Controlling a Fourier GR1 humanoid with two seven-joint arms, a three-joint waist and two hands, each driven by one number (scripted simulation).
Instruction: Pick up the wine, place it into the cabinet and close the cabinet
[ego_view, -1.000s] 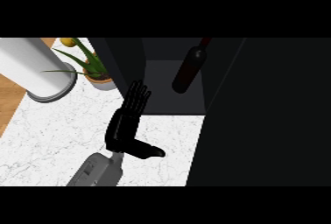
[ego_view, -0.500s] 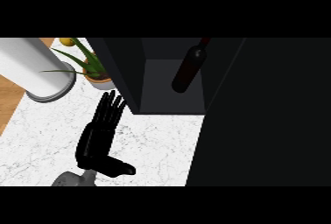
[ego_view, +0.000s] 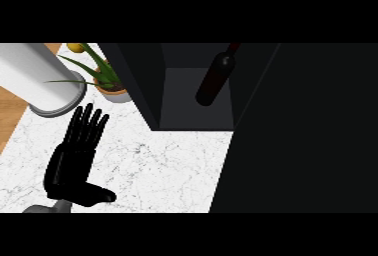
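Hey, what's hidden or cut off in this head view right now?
- Right hand: not visible anywhere; the large dark panel fills the view's right side.
- Wine bottle in the cabinet: its top end runs past the picture's upper edge.
- Left hand: open over the counter; its forearm is cut off at the lower edge.
- White cylinder and potted plant: cropped at the upper edge.

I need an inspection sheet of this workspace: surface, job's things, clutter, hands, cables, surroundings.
Surface: white marble counter, wooden strip at the left edge.
Job's things: dark wine bottle standing inside the open dark cabinet.
Clutter: tall white cylinder; small potted green plant beside the cabinet.
Hands: left hand open, fingers straight, over the counter, holding nothing; right hand nothing seen.
Cables: nothing seen.
Surroundings: large dark panel fills the right side.
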